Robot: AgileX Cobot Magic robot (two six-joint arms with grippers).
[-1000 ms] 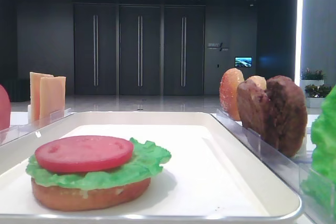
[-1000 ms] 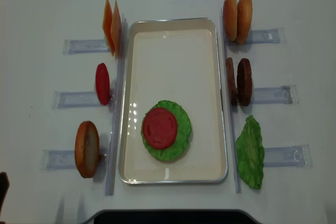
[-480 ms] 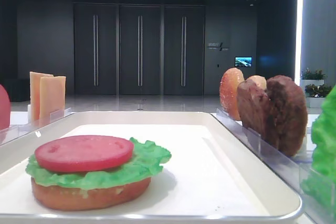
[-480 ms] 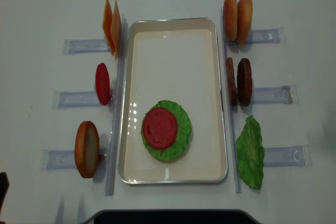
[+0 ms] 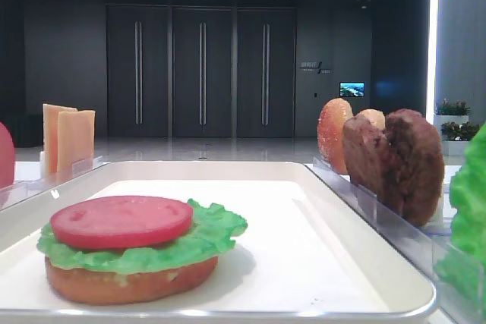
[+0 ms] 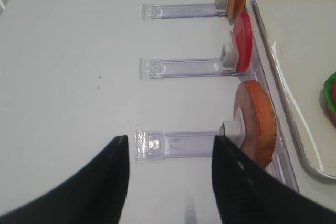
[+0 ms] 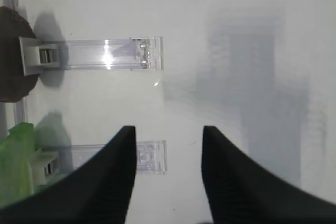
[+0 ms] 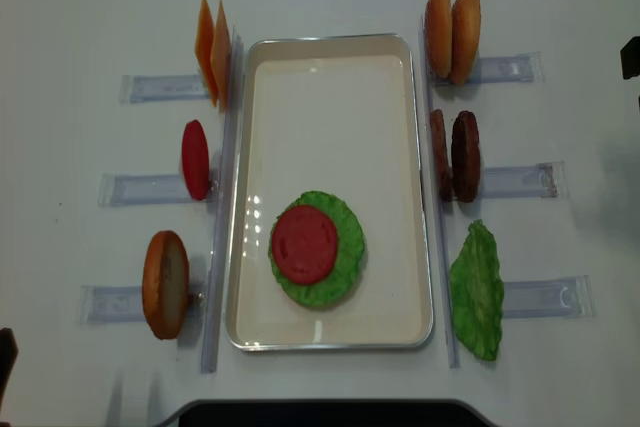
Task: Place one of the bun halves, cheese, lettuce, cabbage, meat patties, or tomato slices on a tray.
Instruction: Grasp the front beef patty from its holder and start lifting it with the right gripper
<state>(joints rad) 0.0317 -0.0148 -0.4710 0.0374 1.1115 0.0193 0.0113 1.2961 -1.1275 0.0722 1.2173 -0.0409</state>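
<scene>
The white tray (image 8: 330,97) holds a stack of bun half, lettuce and a tomato slice (image 8: 305,244), also seen in the low view as the tomato slice (image 5: 121,221). Beside the tray, upright in racks, are cheese (image 8: 212,52), a tomato slice (image 8: 196,159), a bun half (image 8: 166,283), two bun halves (image 8: 451,32), meat patties (image 8: 455,155) and lettuce (image 8: 477,290). My left gripper (image 6: 169,139) is open over the table, left of the bun half (image 6: 257,121). My right gripper (image 7: 168,128) is open and empty, right of the lettuce (image 7: 16,161) and a patty (image 7: 10,56).
Clear plastic racks (image 8: 150,189) stick out to both sides of the tray. A dark part of the right arm (image 8: 630,57) shows at the right edge, level with the far rack (image 8: 505,69). Cabbage is not in view.
A dark part of the right arm has come into the overhead view at the right edge. The food and the tray have not moved.
</scene>
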